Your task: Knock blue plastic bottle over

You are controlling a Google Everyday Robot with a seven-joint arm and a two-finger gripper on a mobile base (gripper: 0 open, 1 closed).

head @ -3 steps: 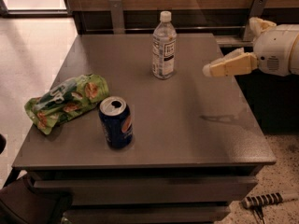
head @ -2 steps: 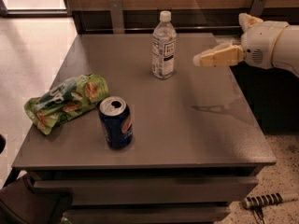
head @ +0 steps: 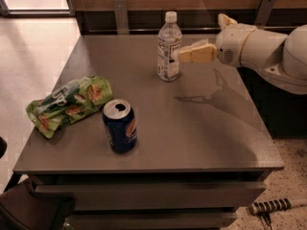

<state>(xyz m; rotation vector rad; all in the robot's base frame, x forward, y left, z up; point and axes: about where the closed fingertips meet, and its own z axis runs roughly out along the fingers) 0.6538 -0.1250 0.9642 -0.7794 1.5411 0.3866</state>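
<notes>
The blue plastic bottle [head: 169, 48] is a tall clear water bottle with a white cap and a white label. It stands upright at the back middle of the grey table [head: 192, 133]. My gripper [head: 183, 54] reaches in from the right, and its cream tip is at the bottle's right side at label height, touching or nearly touching it. The white arm [head: 261, 49] stretches off to the right edge of the view.
A dark blue soda can [head: 120, 125] stands near the front left of the table. A green chip bag [head: 69, 104] lies at the left edge. A dark wood wall with metal brackets runs behind the table. A striped object [head: 273, 206] lies on the floor at lower right.
My gripper has moved left across the table, from well right of the bottle to right beside it. The bottle still stands upright in the same place.
</notes>
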